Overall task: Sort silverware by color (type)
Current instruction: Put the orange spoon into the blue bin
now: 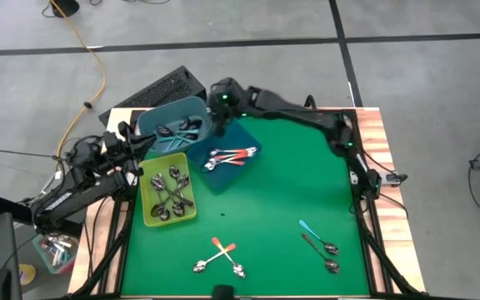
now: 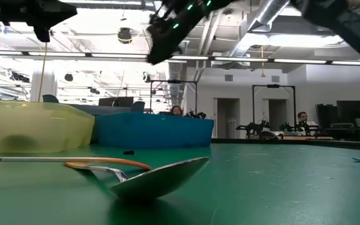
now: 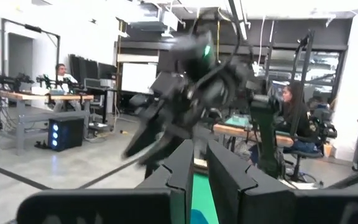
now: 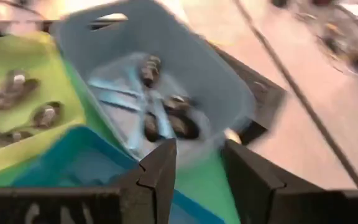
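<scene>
We note a green mat (image 1: 257,200) on the table, with a lab and seated people beyond. The right gripper (image 1: 220,125), jaws parted and empty, hangs beside the grey-blue bin (image 1: 173,125) of teal spoons (image 4: 160,115). Silver spoons (image 1: 172,193) fill the yellow tray (image 1: 150,212); the left gripper (image 1: 144,158), nearly closed and empty, waits beside it.

green mat (image 1: 290,192), orange cable (image 1: 90,50) on floor, seated person (image 3: 294,115) beyond table

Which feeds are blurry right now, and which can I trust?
Right wrist view: motion-smeared, the light blue bin streaked. Left wrist view: the right hand ahead is blurred. Low view: the near spoon looms soft. High view: evenly lit, crisp enough to trust.
</scene>
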You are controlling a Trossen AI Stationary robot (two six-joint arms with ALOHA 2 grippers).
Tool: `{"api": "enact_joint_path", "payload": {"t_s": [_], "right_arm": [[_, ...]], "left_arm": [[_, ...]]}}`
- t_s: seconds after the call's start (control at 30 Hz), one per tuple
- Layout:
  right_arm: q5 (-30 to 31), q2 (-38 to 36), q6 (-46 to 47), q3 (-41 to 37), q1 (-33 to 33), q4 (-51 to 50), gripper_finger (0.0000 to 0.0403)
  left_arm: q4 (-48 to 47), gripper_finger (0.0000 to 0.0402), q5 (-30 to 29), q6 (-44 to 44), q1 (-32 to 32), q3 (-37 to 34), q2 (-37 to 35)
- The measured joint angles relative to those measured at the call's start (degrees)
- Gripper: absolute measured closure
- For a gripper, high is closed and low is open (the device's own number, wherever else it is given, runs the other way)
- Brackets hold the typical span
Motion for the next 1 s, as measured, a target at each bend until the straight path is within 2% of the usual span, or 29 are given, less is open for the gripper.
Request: {"api": "enact_joint_path", "payload": {"t_s": [0.1,0.27,0.4,0.5,0.57,0.73,0.87,1.0], "right_arm": [[3.9,-4.7,4.2,0.0,0.1,-8.7,0.0243],[4.2,-11.8,12.6,0.0,0.1,-27.5,0.0243],[5.4,-14.7,18.5,-0.1,1.2,-45.0,0.0243],[10.7,-15.2,24.2,-0.1,4.2,-53.9,0.0243],[14.5,-16.1,27.0,-2.5,7.3,-53.6,0.0243],[15.3,-22.3,30.1,-14.1,15.3,-53.8,0.0243],[15.8,-28.3,40.7,-28.4,21.2,-52.0,0.0243],[13.3,-36.8,53.2,-41.6,28.0,-46.7,0.0243]], "left_arm": [[-0.5,0.0372,0.3,0.0,0.0,0.0,0.0],[0.2,0.0372,0.4,-0.3,0.0,0.0,0.0],[0.1,0.0372,1.3,-1.0,0.0,0.0,0.0],[0.1,0.0372,1.8,-1.0,0.0,0.0,0.0],[0.1,0.0372,1.8,-1.0,0.0,0.0,0.0],[0.1,0.0372,2.4,-1.3,0.0,0.0,0.0],[0.1,0.0372,2.7,-1.7,0.0,0.0,0.0],[0.2,0.0372,3.6,-2.0,0.0,0.0,0.0]]}}
